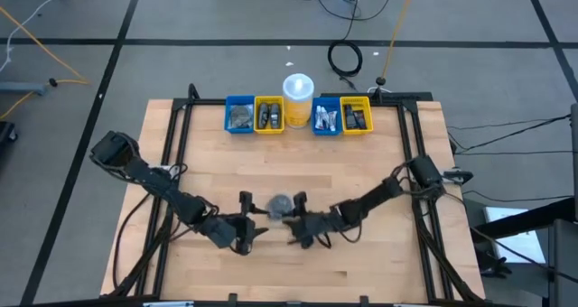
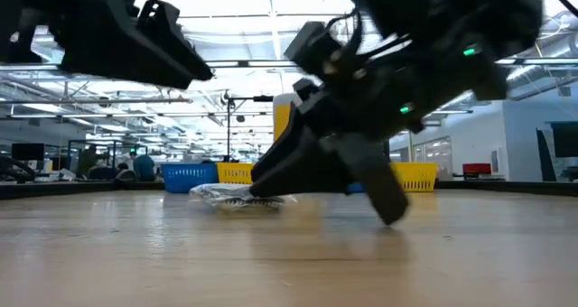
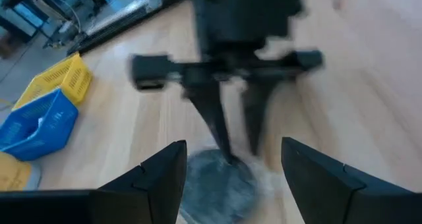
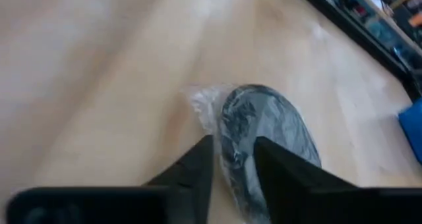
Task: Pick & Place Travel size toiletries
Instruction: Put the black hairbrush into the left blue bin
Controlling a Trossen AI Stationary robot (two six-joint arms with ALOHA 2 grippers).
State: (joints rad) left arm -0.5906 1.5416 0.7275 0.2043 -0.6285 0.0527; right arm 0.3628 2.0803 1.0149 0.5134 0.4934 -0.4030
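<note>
Wrapped in clear film, a dark grey disc (image 1: 281, 203) lies flat on the wooden table (image 1: 379, 162) near its middle, well apart from the blue and yellow bins (image 1: 298, 116) at the far edge. The right gripper (image 4: 232, 159) has its fingers drawn narrowly together over the disc's edge, tips at the wrap. The left gripper (image 3: 231, 168) hovers just beside it, fingers spread wide

Table: we see a wooden top (image 1: 298, 271) in a black frame.
Bins: two blue bins (image 1: 239, 115) (image 1: 326, 117) and two yellow bins (image 1: 269, 114) (image 1: 356, 116) line its far edge.
Cup: a white-lidded yellow cup (image 1: 298, 97) stands between the pairs.
Floor: we spot cables (image 1: 343, 59) beyond.
</note>
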